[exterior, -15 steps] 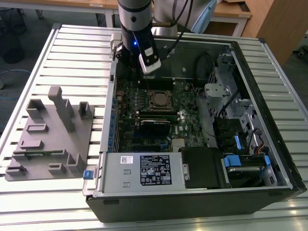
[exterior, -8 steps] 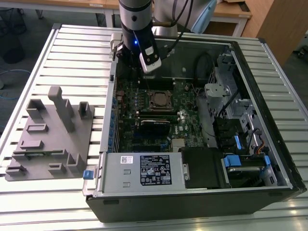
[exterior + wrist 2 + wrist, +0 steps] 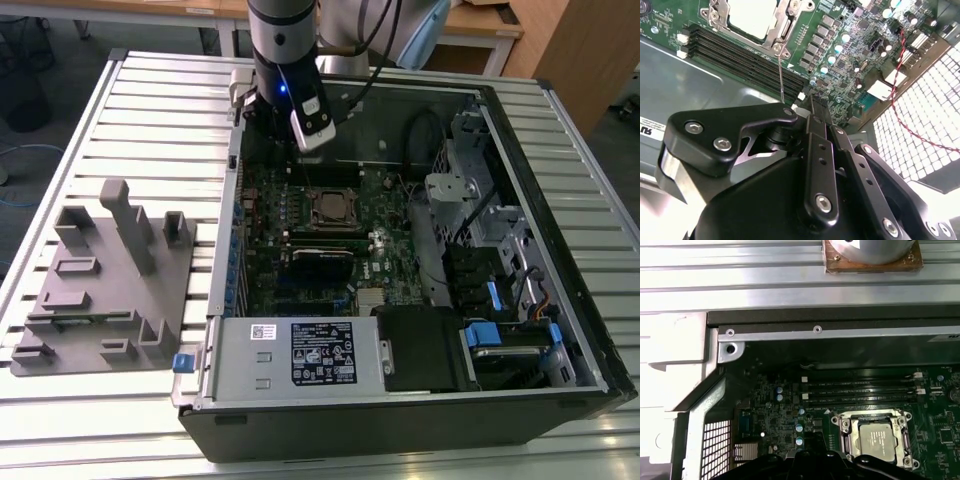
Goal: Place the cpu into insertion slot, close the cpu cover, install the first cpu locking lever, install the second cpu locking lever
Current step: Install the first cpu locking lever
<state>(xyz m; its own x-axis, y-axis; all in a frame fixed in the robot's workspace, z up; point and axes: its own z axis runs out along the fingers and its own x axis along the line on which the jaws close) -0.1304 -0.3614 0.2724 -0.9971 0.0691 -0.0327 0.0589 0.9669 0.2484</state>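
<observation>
the open computer case (image 3: pixel 400 420) lies on its side on a slatted table (image 3: pixel 150 110), the green motherboard (image 3: pixel 270 215) facing up. the gripper (image 3: pixel 811 102) hangs over the board's corner, near the memory slots (image 3: pixel 740 55) and apart from the socket; whether it is apart or together i cannot tell, and it holds nothing that shows. the cpu cover (image 3: pixel 846 436) seems to lie flat, framing the cpu (image 3: pixel 878 440), which sits in the insertion slot (image 3: pixel 871 417), metal top upward. the chip is likely light, stiff and fragile underneath, best held by its edges; being square it has no long axis, and its sides run parallel to the memory slots. a thin wire lever (image 3: pixel 781 75) reaches from the socket corner across those slots toward the gripper; it looks springy and is probably best taken at its free end.
</observation>
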